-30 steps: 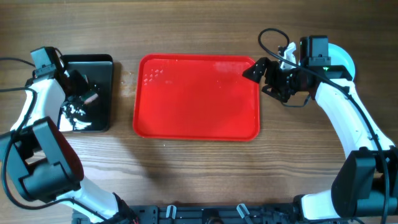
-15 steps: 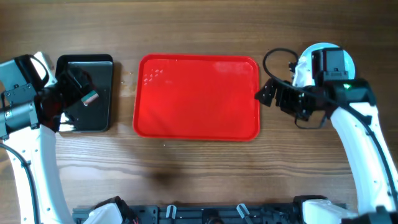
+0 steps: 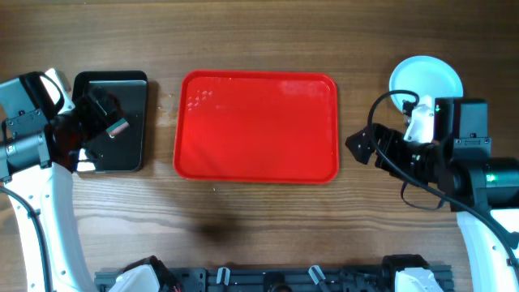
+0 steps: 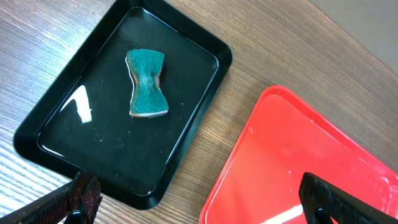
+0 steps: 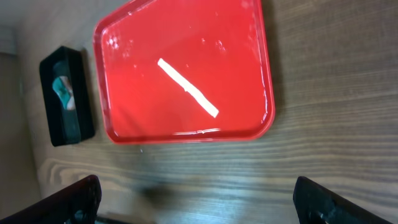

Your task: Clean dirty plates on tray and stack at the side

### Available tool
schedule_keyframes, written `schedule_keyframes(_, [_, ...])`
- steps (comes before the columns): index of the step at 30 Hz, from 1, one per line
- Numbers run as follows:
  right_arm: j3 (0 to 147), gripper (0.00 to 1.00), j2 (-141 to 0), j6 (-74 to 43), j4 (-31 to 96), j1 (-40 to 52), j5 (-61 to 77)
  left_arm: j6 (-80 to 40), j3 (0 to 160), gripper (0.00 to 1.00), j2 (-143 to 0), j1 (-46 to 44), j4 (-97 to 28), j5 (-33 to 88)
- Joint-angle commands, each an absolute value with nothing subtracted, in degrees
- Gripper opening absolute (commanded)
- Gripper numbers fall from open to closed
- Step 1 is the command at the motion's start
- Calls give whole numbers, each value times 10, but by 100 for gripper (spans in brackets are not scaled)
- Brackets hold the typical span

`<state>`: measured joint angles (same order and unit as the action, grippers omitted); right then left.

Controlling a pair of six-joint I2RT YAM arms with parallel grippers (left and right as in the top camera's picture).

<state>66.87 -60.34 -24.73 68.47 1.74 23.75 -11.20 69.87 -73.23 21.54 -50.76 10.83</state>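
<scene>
Lying at the far right of the desk [image 3: 243,211], well off the red tray [image 3: 256,126], the plates [image 3: 426,79] show from above as one pale round disc. How many sit in the pile cannot be told. The red tray is bare, so the task looks as good as finished. The right tool [image 3: 359,148] hovers just beside the tray's right edge, its fingers spread wide and holding nothing. The plates lie to its right and farther back, close by its own arm. The left tool [image 4: 205,199], likewise spread and empty, hangs above the black tray [image 4: 106,155] at the far left, where the green sponge [image 4: 146,82] rests. The whole red tray lies between it and the plates. Any further touch on the pile would fall to the right arm, reaching back and outward.
</scene>
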Motion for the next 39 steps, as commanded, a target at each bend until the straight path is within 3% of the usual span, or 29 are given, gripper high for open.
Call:
schedule_keyframes(1, [667,100,-590,-254,702,21,215,-109,697,100,-733,216,-507,117])
schedule_keyframes(5, [644,100,-548,-224,670,21,199,-109,697,100,-733,216,-507,117])
schedule_keyframes(10, [424,100,-338,-221,402,21,267,-109,697,100,-733,216,-507,117])
schedule_keyframes(13, [283,100,-209,-215,207,21,266,-109,697,100,-733,216,-507,117])
schedule_keyframes(16, [183,100,-124,-211,106,21,223,-109,697,100,-733,216,-507,117])
schedule_keyframes(23, [41,100,-2,-212,30,24,158,-109,697,100,-733,216,-507,117])
schedule_keyframes(26, [4,100,-2,-211,-59,29,132,-109,697,100,-733,216,-507,117])
schedule_keyframes(28, [3,99,-2,-205,-55,43,87,-109,697,100,-733,216,-507,117])
schedule_keyframes(31, [3,100,-2,-141,-14,73,15,-109,697,100,-733,216,-507,117])
schedule_keyframes(36, [3,100,-2,24,-2,73,8,-109,697,100,-733,216,-507,117])
schedule_keyframes(39, [3,100,-2,28,-1,73,16,-109,697,100,-733,216,-507,117])
